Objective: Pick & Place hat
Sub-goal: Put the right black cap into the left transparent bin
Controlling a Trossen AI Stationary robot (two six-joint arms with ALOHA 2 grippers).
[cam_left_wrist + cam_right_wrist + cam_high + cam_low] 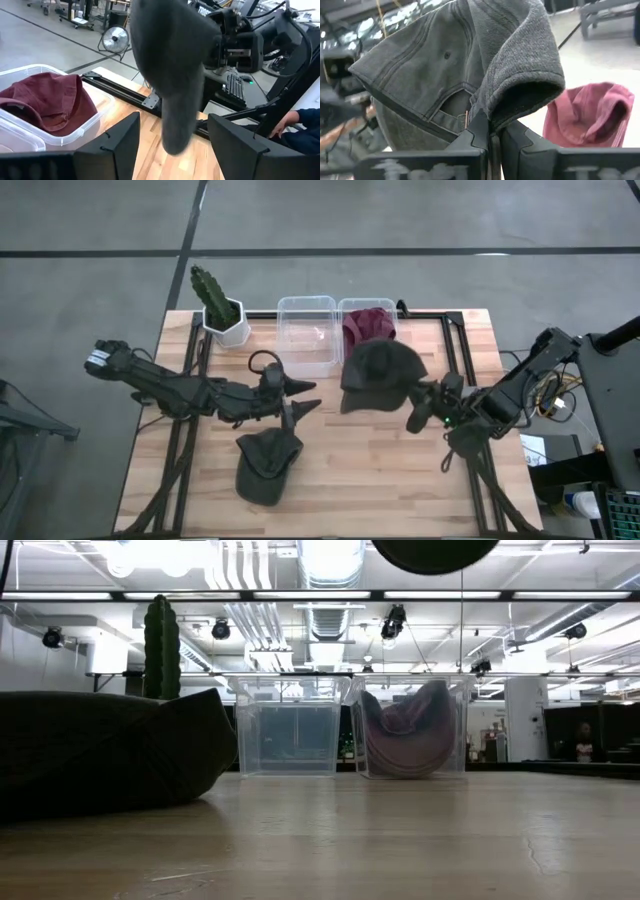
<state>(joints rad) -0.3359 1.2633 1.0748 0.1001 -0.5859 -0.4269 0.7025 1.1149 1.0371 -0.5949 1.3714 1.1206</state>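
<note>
A dark hat (100, 750) is seen lying on the wooden table (400, 840) at the left, a cactus (160, 645) and two clear bins (290, 730) are placed behind it, and a maroon cloth (410, 735) is held in the right bin.

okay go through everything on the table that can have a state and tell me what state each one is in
Grey cap: lifted off the table, pinched by the right gripper, near the bins.
Dark green cap: lying on the table, untouched.
Red cap: inside the right bin.
Left bin: empty, no lid.
Left gripper: open, holding nothing.
Potted cactus: upright at the table's back corner.
</note>
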